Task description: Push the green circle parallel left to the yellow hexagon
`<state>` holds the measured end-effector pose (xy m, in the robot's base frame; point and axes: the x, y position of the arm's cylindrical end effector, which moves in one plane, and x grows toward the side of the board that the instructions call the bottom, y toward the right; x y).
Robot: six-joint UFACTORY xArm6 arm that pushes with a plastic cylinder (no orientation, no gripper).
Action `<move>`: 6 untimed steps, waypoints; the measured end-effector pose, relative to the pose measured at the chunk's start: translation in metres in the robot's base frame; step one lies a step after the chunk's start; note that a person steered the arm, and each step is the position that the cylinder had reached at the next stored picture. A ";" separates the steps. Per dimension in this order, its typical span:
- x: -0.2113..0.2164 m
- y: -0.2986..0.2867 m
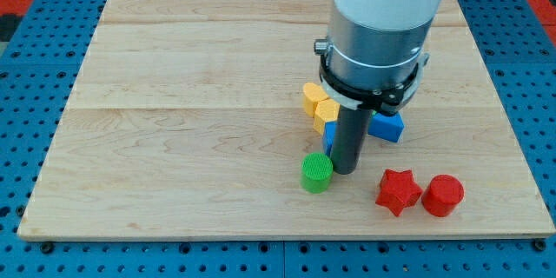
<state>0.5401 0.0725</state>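
Observation:
The green circle (316, 173), a small round block, sits on the wooden board (174, 122) right of centre towards the view's bottom. My tip (345, 171) stands just to its right, touching or almost touching it. The yellow hexagon (327, 110) lies above the green circle, close to the rod's left side, with a second yellow block (313, 96) touching it at its upper left.
A blue block (387, 126) lies to the right of the rod, and another blue block (329, 134) shows partly behind the rod. A red star (399, 191) and a red cylinder (443, 195) sit at the lower right. The arm's grey-white body (378, 26) hangs over the upper right.

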 end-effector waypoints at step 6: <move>-0.039 -0.117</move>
